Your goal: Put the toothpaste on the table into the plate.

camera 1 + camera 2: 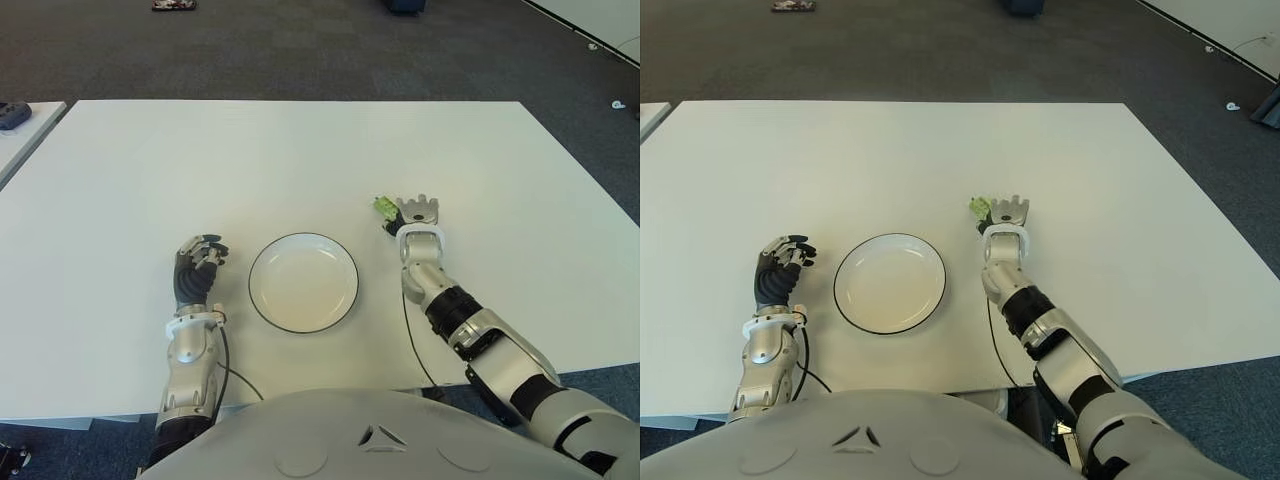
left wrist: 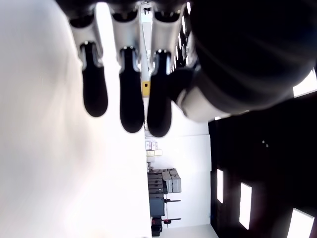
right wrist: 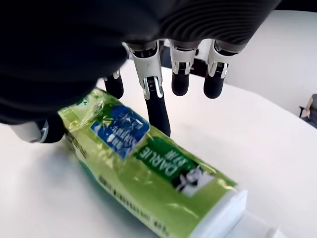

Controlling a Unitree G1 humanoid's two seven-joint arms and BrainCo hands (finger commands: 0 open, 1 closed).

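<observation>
Step in hand: the grasp. Your right hand (image 1: pixel 418 213) is over the toothpaste (image 3: pixel 148 171), which lies flat on the table (image 1: pixel 300 150), on the right-hand side of the plate (image 1: pixel 303 282) and a little farther from the near edge than the plate is. Only the green end of the tube shows in the eye views, poking out at the plate side of the hand.

Right wrist view: the fingers (image 3: pixel 157 106) hang down past the far side of the tube, one fingertip down close against it, the thumb at the crimped end. The fingers are not closed round it; read the hand as open, tube not yet held. Whether that one fingertip actually touches the tube you cannot tell from this angle.

Left hand (image 1: pixel 200 265) shows on the left side of the plate, fingers loosely curled, holding nothing. The plate holds nothing.

Next move, as a judgement: close fingers and thumb across the tube's width until it is pinched firm, lift it clear of the table, carry it leftward toward the plate, then lower and release inside the rim. The tube is soft and glossy, so expect it to squash or slip if you pinch it only near the crimped end.
</observation>
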